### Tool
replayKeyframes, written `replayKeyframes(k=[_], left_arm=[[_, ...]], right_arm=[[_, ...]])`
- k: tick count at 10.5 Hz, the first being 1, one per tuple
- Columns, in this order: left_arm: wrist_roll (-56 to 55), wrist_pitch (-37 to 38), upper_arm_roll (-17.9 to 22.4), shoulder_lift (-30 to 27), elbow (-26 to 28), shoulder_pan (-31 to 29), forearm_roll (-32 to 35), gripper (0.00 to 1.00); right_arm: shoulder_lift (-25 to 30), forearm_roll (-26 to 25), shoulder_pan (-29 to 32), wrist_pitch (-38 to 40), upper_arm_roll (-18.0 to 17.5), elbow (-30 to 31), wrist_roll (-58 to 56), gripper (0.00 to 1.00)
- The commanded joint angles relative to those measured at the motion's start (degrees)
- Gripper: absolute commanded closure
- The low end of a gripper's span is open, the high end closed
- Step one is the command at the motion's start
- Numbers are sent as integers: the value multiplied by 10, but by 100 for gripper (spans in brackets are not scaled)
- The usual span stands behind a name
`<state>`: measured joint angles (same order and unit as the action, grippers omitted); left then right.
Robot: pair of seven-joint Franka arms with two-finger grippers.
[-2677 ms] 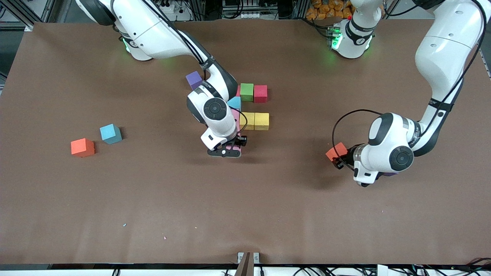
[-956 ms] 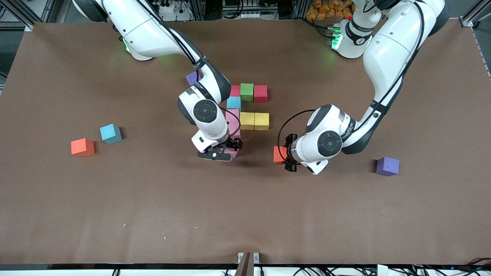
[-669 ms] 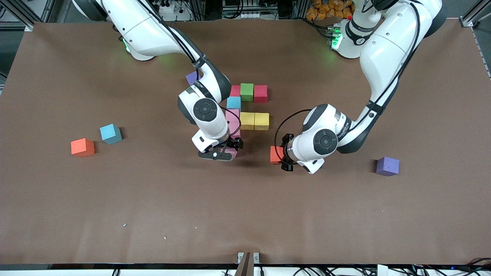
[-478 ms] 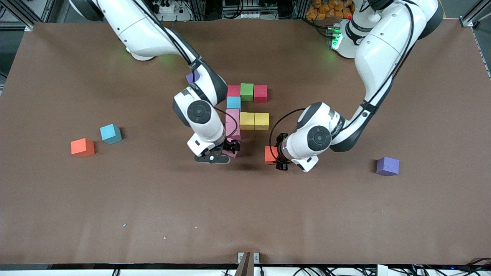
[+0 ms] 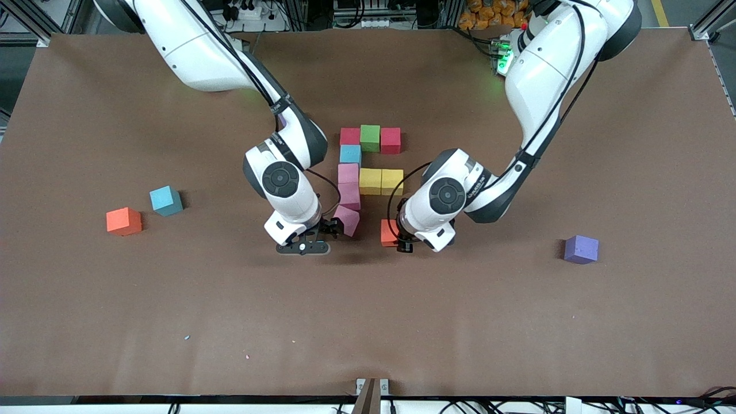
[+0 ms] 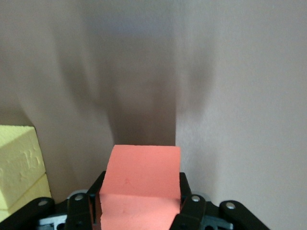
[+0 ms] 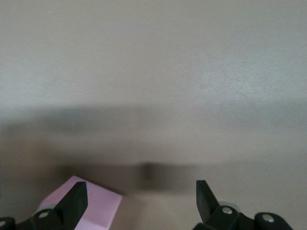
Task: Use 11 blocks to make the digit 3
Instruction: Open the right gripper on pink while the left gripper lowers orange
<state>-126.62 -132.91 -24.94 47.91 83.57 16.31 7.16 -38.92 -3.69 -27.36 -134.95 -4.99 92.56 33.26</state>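
- An orange block (image 5: pixel 123 221) and a light blue block (image 5: pixel 165 200) sit near each other toward the right arm's end of the table
- The right gripper (image 5: pixel 319 234) hovers low just beside a tilted pink block (image 5: pixel 347 220), fingers spread wide and holding nothing; in the right wrist view one corner of that pink block (image 7: pixel 86 208) shows by a fingertip (image 7: pixel 75 200), though contact is hard to judge
- The partly built figure: two more pink blocks (image 5: pixel 348 184), a light blue block (image 5: pixel 350 154), a red block (image 5: pixel 349 135), a green block (image 5: pixel 370 137), another red block (image 5: pixel 390 140), and two yellow blocks (image 5: pixel 380 181) side by side
- The left gripper (image 5: pixel 399 236) is narrowed onto an orange block (image 5: pixel 388 232), clamped between its fingers (image 6: pixel 191 206) over the table nearer the camera than the yellow pair
- A purple block (image 5: pixel 581 249) lies alone, well apart, toward the left arm's end
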Motion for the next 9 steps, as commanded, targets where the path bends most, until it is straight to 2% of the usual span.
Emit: replayKeyframes(k=[1,4,9], left_arm=[[-5,-16,9,9,-18,19,-9,98],[1,-35,9,22,-18,31,-7,98],[1,-52,9,31,-18,43,-7,98]], right_arm=[[10,-11,10,-7,2,18,-19,0],[10,-14,24,-8,19,18,-76,0],[3,-13,24,-43,19,34,-79,0]])
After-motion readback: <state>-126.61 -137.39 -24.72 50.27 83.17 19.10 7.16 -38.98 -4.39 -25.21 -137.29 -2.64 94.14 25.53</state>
